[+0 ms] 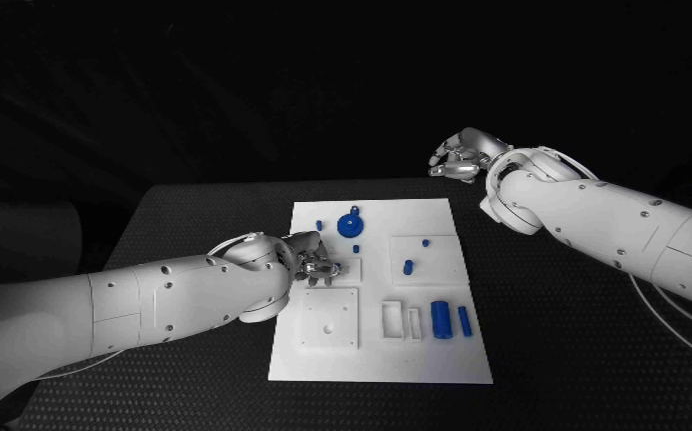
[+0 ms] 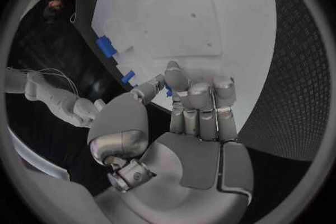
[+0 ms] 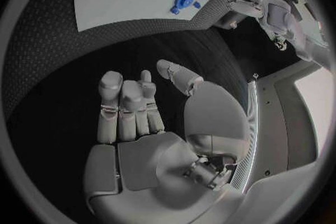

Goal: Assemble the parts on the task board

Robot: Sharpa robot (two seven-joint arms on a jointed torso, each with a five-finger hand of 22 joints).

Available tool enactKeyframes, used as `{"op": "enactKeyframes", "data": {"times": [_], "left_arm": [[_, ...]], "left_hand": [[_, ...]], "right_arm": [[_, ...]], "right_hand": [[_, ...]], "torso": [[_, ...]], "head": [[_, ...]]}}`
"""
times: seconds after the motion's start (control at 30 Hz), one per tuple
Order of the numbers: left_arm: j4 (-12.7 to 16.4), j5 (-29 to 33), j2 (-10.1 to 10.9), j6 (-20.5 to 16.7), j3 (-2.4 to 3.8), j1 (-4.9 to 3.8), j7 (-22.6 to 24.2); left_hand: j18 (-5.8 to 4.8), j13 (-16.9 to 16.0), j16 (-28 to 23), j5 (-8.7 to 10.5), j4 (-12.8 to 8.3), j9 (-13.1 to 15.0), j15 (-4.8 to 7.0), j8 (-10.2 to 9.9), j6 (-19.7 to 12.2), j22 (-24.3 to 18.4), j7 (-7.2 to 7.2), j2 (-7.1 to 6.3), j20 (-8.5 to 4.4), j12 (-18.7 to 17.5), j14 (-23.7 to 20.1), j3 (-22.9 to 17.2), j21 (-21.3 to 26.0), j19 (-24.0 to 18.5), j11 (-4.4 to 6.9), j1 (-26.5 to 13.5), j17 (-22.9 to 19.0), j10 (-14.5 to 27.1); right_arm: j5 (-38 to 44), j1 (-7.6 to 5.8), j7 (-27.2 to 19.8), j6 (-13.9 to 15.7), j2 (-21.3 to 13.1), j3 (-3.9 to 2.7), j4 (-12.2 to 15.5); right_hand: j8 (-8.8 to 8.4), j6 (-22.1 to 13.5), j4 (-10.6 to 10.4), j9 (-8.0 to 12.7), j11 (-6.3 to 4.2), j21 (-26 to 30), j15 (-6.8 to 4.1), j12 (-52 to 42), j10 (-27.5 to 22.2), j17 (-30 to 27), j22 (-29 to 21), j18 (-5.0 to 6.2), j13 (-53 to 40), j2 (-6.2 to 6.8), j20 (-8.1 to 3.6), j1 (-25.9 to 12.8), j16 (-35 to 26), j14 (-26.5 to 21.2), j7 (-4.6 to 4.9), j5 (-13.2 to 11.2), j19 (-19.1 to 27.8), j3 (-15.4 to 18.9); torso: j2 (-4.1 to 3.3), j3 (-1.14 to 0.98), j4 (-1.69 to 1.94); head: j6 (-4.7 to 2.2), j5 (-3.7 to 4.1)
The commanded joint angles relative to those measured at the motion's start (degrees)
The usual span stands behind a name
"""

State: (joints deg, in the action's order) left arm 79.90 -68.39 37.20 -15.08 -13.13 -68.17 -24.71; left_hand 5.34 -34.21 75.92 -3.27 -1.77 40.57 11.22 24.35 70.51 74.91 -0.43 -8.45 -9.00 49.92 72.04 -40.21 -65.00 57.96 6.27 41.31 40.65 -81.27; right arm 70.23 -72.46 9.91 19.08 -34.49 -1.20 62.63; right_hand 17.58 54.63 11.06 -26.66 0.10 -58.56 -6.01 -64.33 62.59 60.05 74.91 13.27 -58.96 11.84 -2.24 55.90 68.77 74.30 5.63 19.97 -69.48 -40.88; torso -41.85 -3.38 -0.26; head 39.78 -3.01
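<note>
The left hand is seen over the left-middle of the white board, which lies in the middle of the black desk. Its fingers are curled in together, and a small blue piece is glimpsed at the fingertips in the left wrist view; whether it is actually pinched cannot be told.

Just below that hand, a raised white square block sits on the board. Toward the far edge, a round blue disc lies on the board, with a small blue peg just below it. Further right, a second raised square carries two small blue pieces. Near the board's front, two white frames are followed by a blue cylinder and a slimmer blue bar, side by side and apart.

The right hand is held beyond the board's far right corner, off the board. Its fingers are loosely bent and apart, with nothing in them.
</note>
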Motion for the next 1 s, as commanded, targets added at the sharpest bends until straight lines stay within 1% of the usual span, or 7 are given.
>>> {"op": "enactKeyframes", "data": {"times": [0.03,0.33,0.37,0.4,0.43,0.6,1.0], "left_arm": [[0.1,0.6,0.0,-0.4,0.07,0.00,0.8],[0.3,1.7,0.4,-0.6,0.20,0.00,0.8],[0.3,1.8,0.5,-0.6,0.37,0.00,0.9],[0.2,1.9,0.5,-0.5,0.98,0.00,1.0],[0.2,2.0,0.4,-0.3,1.36,0.01,1.0],[0.5,2.6,1.1,-0.3,1.74,0.00,1.2],[0.6,3.5,1.2,0.0,1.87,-0.01,1.6]], "left_hand": [[0.53,0.1,0.3,0.31,0.5,-0.1,0.15,-0.2,-0.5,0.4,0.09,0.01,-5.24,0.3,-0.2,0.0,0.3,0.3,0.04,0.5,-0.1,-0.1],[0.58,0.4,0.3,0.28,0.0,-0.5,0.23,-0.9,-1.3,0.4,0.41,1.08,-5.24,0.5,-0.4,0.2,0.3,0.2,-0.22,1.6,-0.2,0.0],[0.58,0.4,0.3,0.27,-0.1,-0.5,0.23,-0.9,-1.3,0.4,0.43,1.15,-5.24,0.5,-0.4,0.2,0.3,0.2,-0.24,1.7,-0.2,0.1],[0.58,0.4,0.3,0.25,-0.2,-0.6,0.23,-1.0,-1.3,0.4,0.44,1.26,-5.24,0.5,-0.4,0.2,0.3,0.2,-0.25,1.9,-0.3,0.1],[0.58,0.4,0.3,0.23,-0.3,-0.6,0.22,-1.0,-1.3,0.4,0.44,1.38,-5.23,0.5,-0.5,0.3,0.3,0.1,-0.25,2.0,-0.3,0.1],[0.57,0.5,0.3,0.20,-0.6,-0.6,0.22,-1.1,-1.3,0.4,0.46,1.54,-5.21,0.5,-0.5,0.3,0.3,0.1,-0.27,2.3,-0.3,0.1],[0.55,0.6,0.3,0.20,-0.8,-0.7,0.21,-1.2,-1.3,0.4,0.49,1.47,-5.18,0.5,-0.5,0.5,0.4,0.0,-0.29,2.4,-0.4,0.2]], "right_arm": [[0.0,0.06,-0.3,-0.6,0.0,-0.02,0.0],[0.0,0.12,-0.3,-0.7,-0.1,-0.02,0.0],[0.0,0.12,-0.3,-0.7,0.0,-0.02,-0.1],[0.0,0.13,-0.3,-0.7,0.0,-0.02,-0.1],[0.0,0.14,-0.3,-0.7,0.0,-0.02,-0.1],[0.0,0.27,-0.3,-0.8,0.0,-0.02,-0.1],[0.0,0.29,-0.3,-0.8,0.0,-0.02,-0.1]], "right_hand": [[-0.35,0.7,-0.2,-0.1,0.14,0.3,0.08,-0.2,-0.3,0.1,0.8,1.73,0.1,-0.11,-0.46,-0.7,-0.4,-0.1,1.05,0.2,0.1,0.1],[-0.35,0.7,-0.2,-0.1,0.14,0.3,0.08,-0.2,-0.3,0.1,0.8,1.73,0.1,-0.15,-0.46,-0.7,-0.4,-0.1,1.05,0.3,0.1,0.1],[-0.35,0.7,-0.2,-0.1,0.14,0.3,0.08,-0.2,-0.3,0.1,0.8,1.73,0.1,-0.15,-0.46,-0.7,-0.4,-0.1,1.05,0.3,0.1,0.1],[-0.35,0.7,-0.2,-0.1,0.14,0.3,0.08,-0.2,-0.3,0.1,0.8,1.73,0.1,-0.15,-0.46,-0.7,-0.4,-0.1,1.05,0.3,0.1,0.1],[-0.35,0.7,-0.2,-0.1,0.14,0.3,0.07,-0.2,-0.3,0.1,0.8,1.73,0.1,-0.16,-0.46,-0.7,-0.4,-0.1,1.05,0.3,0.1,0.1],[-0.35,0.7,-0.2,-0.1,0.13,0.3,0.07,-0.2,-0.3,0.1,0.8,1.73,0.1,-0.17,-0.46,-0.8,-0.4,-0.1,1.05,0.3,0.1,0.1],[-0.35,0.7,-0.2,-0.1,0.13,0.3,0.07,-0.2,-0.3,0.1,0.8,1.73,0.1,-0.21,-0.46,-0.8,-0.4,-0.1,1.04,0.3,0.0,0.2]], "torso": [[-0.01,0.00,0.01],[0.03,0.01,0.04],[0.04,0.01,0.07],[0.03,0.01,0.05],[0.04,0.01,0.06],[0.08,0.00,0.12],[0.03,0.00,-0.01]], "head": [[0.02,-0.05],[0.09,-0.03],[0.13,-0.01],[0.14,-0.01],[0.13,-0.03],[0.07,-0.14],[0.02,-0.29]]}}
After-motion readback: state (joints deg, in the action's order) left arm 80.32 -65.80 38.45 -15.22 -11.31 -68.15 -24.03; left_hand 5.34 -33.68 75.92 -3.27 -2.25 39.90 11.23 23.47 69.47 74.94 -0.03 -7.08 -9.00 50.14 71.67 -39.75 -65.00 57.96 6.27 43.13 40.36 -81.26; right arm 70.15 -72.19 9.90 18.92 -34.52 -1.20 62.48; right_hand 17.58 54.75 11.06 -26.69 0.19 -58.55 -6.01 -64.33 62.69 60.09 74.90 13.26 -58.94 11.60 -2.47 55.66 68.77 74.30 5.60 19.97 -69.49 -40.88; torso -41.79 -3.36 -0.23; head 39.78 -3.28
